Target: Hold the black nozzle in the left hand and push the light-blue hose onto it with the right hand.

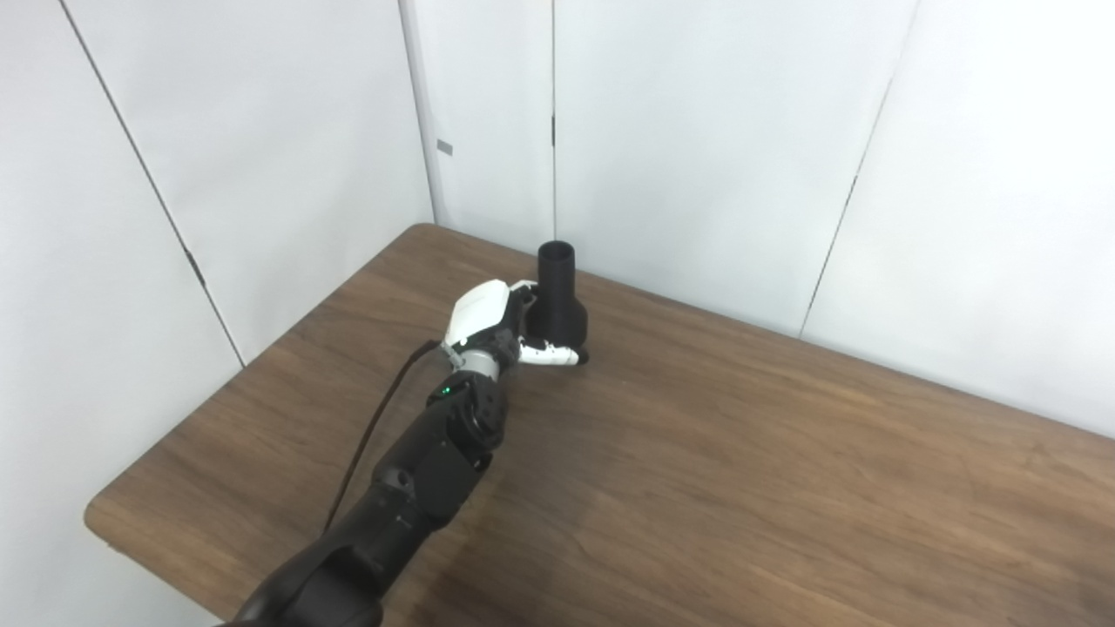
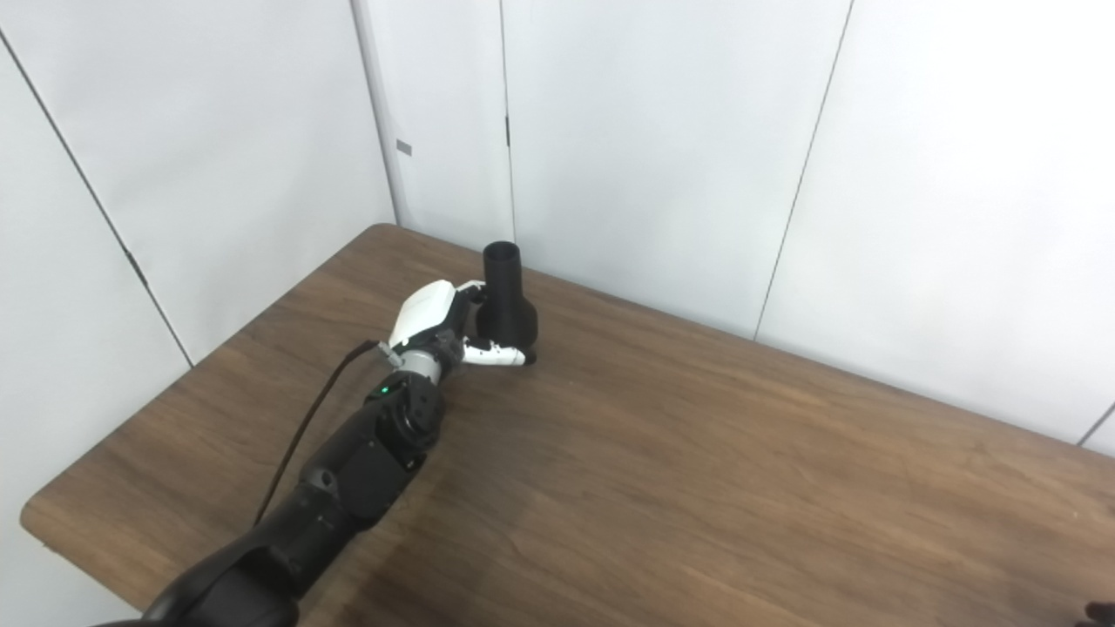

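Step in hand: you are on the first part, taking hold of the black nozzle [image 1: 559,296] with the left hand [image 1: 496,326].
Nozzle: it stands upright on the wooden table [image 1: 740,488] near the far edge, narrow open end up, wide base down.
Left hand: its fingers are wrapped about the wide base, thumb [image 1: 549,354] across the front low down; you seem clamped on it, though it is not lifted.
Right hand: only a dark sliver shows at the bottom right corner of the right eye view; you cannot tell its state.
Hose: no light-blue hose is in view.
Next move: firm the grasp, raise the nozzle, then bring in the hose with your right hand.
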`<action>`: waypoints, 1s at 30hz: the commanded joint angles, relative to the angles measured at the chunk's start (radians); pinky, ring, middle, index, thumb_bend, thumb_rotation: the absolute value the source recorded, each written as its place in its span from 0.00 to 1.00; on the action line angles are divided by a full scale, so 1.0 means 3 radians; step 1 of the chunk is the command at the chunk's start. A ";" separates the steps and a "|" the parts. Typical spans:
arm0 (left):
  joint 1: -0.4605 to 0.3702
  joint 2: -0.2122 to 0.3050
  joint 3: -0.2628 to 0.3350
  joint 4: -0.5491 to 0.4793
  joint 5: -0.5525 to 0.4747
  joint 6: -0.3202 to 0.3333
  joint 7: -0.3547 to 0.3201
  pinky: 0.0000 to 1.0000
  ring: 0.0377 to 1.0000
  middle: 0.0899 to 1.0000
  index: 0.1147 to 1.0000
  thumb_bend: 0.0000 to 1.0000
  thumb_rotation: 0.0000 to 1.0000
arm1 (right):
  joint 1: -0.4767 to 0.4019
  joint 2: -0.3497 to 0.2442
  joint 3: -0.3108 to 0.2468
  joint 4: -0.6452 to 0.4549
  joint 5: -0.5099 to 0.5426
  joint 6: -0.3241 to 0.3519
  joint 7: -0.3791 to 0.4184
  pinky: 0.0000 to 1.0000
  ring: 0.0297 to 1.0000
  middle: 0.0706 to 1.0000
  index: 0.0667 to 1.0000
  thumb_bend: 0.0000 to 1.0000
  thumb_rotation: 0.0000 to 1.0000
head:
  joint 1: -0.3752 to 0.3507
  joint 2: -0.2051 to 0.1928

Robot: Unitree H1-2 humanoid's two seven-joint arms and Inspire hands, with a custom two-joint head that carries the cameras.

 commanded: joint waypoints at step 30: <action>-0.0154 0.0223 -0.0541 0.0397 0.0687 -0.0080 0.0347 0.91 0.58 0.44 0.41 0.52 0.00 | 0.0099 0.0079 0.0008 -0.0151 0.0012 0.0097 -0.0022 0.38 0.49 0.51 0.47 0.97 0.62 | -0.0028 0.0049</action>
